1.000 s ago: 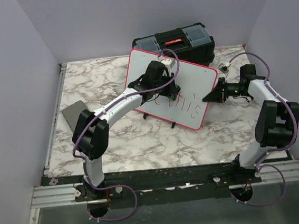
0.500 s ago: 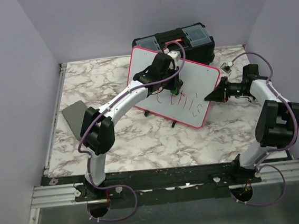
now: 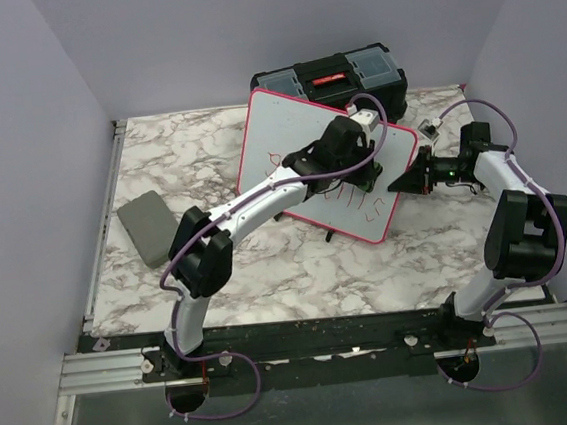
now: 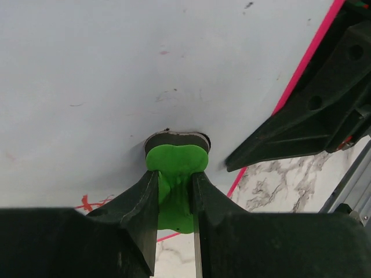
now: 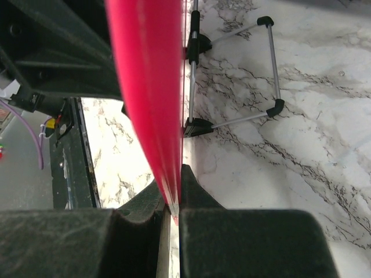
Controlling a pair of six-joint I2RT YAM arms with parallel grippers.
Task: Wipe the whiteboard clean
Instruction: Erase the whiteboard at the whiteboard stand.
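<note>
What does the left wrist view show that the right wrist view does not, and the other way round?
Only the left wrist view: the left gripper shut on a green eraser, pressed against the face of the whiteboard, and faint red marks. Only the right wrist view: the board's wire stand with black feet. Both: the pink rim, the right gripper clamped on it, and the marble table.

my L arm (image 3: 262, 196): stretched fwd, angled right
my L gripper (image 4: 175, 184): jaws pinched on green eraser (image 4: 175, 162), tip vs whiteboard (image 4: 116, 69)
my R arm (image 3: 522, 225): elbow bent, forearm pointing left
my R gripper (image 5: 172, 200): jaws clamped on whiteboard rim
</note>
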